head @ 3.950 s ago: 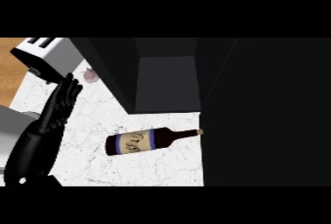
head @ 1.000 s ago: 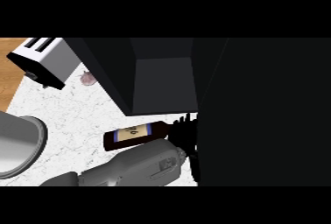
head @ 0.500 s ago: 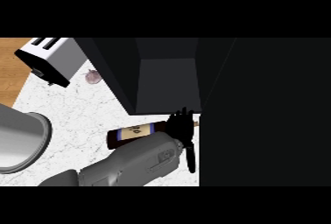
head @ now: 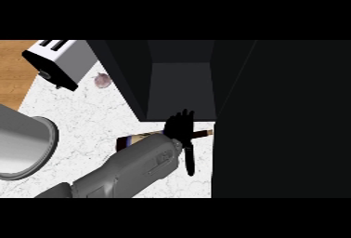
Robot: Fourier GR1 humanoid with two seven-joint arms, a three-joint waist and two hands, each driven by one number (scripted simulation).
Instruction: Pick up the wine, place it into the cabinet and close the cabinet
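Observation:
The wine bottle (head: 135,140) lies on its side on the white marble counter, its dark body to the left and its neck (head: 203,134) pointing right toward the cabinet. My left hand (head: 179,128) lies across the bottle's shoulder, open, with fingers pointing up toward the cabinet and the thumb stretched down. The grey forearm hides the bottle's middle. The dark cabinet (head: 182,88) stands open just beyond the hand, its grey inside showing. Its black door (head: 281,121) fills the view's right side. My right hand is out of sight.
A white toaster (head: 58,60) stands at the far left, with a small purplish round object (head: 102,80) beside it. A large grey round vessel (head: 24,144) sits at the left edge. The counter's edge and brown wood (head: 14,65) show at the upper left.
Four seconds ago the left hand rested upright at the left. It has since reached onto the bottle, and in the last second it slid slightly up-left along it with the fingers raised.

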